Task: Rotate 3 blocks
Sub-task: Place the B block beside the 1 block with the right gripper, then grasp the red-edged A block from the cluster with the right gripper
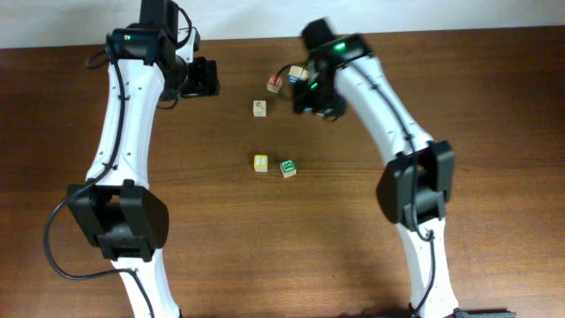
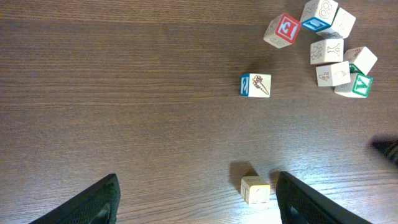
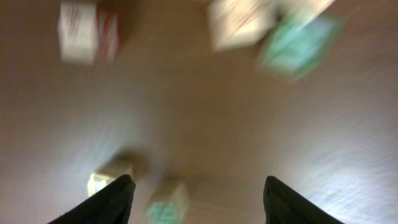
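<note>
While the yellow block (image 1: 260,162) and green block (image 1: 288,168) are sitting side by side at the overhead frame's centre, the tan block (image 1: 259,108) is lying above them, and the left gripper (image 1: 205,78) and right gripper (image 1: 313,99) are flanking it slightly higher, both gaping empty.

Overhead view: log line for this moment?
left pincer: open, empty | right pincer: open, empty | yellow block, green block: side by side on table | tan block: alone

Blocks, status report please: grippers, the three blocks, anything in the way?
Left gripper open, empty. Right gripper open, view blurred. Yellow block and green block side by side, tan block apart. Nothing blocking them.
</note>
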Controlling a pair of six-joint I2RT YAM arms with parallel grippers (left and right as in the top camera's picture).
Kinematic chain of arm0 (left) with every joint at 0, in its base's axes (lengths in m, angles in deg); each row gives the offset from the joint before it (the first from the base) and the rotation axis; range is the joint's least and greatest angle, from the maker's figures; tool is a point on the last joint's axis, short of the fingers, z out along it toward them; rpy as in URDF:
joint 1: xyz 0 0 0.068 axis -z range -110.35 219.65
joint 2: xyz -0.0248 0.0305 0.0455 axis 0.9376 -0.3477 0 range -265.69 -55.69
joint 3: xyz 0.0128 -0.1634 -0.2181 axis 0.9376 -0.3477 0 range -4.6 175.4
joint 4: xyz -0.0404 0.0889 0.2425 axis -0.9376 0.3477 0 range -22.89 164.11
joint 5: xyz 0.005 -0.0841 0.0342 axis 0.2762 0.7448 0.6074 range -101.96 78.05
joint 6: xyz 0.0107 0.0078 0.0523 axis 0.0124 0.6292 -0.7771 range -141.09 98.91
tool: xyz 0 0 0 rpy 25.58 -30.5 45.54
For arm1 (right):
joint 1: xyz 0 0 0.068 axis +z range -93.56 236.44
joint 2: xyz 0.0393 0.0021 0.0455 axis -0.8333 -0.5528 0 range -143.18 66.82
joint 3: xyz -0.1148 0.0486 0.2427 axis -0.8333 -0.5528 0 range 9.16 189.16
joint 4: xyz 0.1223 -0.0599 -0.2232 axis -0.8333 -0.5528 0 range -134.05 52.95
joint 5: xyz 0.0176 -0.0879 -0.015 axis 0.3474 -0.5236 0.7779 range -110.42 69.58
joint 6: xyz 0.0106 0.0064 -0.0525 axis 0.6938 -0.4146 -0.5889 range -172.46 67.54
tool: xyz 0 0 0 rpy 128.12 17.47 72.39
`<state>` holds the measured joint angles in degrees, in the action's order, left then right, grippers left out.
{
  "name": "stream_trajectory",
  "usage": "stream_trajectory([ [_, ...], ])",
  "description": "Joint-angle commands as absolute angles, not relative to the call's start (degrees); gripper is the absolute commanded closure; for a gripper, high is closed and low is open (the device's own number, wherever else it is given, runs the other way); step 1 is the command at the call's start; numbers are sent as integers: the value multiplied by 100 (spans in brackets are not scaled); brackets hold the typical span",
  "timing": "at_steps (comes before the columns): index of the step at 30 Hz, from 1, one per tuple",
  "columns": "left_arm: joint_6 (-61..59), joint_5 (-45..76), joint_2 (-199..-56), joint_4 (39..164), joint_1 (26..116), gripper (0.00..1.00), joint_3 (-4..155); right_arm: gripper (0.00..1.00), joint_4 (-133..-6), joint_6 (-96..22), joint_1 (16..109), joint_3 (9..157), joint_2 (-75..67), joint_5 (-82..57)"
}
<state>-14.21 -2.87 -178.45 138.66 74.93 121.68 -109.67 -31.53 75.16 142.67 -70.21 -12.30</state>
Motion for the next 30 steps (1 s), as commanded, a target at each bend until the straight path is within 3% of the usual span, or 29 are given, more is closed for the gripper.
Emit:
stream_trajectory([
  [1, -1452, -322, -17780, 13859, 7487, 22, 12207, 34, -10493, -2991, 7177, 14241, -7078, -1685],
  [16, -1452, -325, -17780, 13874, 7489, 22, 12207, 34, -8880, -2965, 6985, 14143, -7849, -1798],
  [23, -1452, -322, -17780, 13852, 7489, 22, 12207, 44, -8779, -1547, 7053, 14143, -8077, -1986],
  [27, -1452, -325, -17780, 13881, 7489, 22, 12207, 46, -8760, -1311, 7096, 14143, -8175, -1984],
  [30, -1452, -322, -17780, 13876, 7489, 22, 12207, 53, -8766, -1313, 7105, 14143, -8175, -2008],
])
